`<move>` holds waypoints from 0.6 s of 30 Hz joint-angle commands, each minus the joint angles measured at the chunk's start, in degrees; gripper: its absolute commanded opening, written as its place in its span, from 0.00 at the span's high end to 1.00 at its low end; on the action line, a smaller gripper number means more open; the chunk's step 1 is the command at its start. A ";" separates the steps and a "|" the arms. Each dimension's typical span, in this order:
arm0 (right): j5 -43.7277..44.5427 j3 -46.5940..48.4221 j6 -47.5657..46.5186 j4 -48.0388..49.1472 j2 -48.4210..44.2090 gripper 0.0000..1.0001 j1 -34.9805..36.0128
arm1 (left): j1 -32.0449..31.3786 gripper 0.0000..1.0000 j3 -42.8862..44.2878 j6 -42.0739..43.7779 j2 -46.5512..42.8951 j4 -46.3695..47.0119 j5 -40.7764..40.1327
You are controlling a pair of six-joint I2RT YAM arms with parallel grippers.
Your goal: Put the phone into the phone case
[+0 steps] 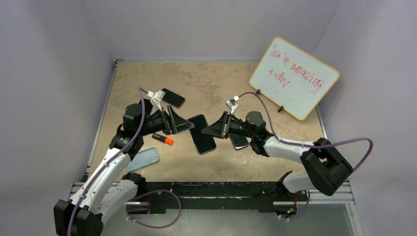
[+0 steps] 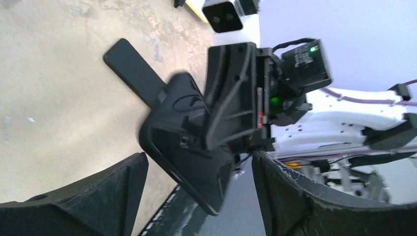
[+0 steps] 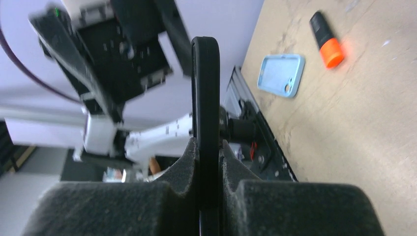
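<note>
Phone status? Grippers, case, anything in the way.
Right gripper shut on black phone. Left gripper open, jaws wide around it. Blue phone case empty, lying off to the left. Orange-capped marker between, not blocking.

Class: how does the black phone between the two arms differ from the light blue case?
The phone is black; the case is light blue. The phone is clamped in the right hand; the case lies free on the table. Both are rounded rectangles.
</note>
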 commanded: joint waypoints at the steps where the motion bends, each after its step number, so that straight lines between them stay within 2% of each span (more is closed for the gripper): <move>1: 12.47 -1.16 11.52 16.80 4.18 1.00 -1.20 | 0.00 0.21 -4.87 -10.26 -1.90 8.96 0.49; 3: 14.89 -1.40 13.43 19.80 6.19 1.00 -1.20 | -0.02 0.22 -7.15 -12.60 -1.73 12.33 1.63; 12: 18.60 0.22 17.12 27.54 13.80 1.00 -1.27 | -0.03 0.30 -10.24 -13.44 2.80 12.36 1.62; 18: 18.57 0.87 17.24 27.08 14.92 1.00 -1.29 | -0.08 0.43 -12.87 -15.88 6.37 19.12 1.96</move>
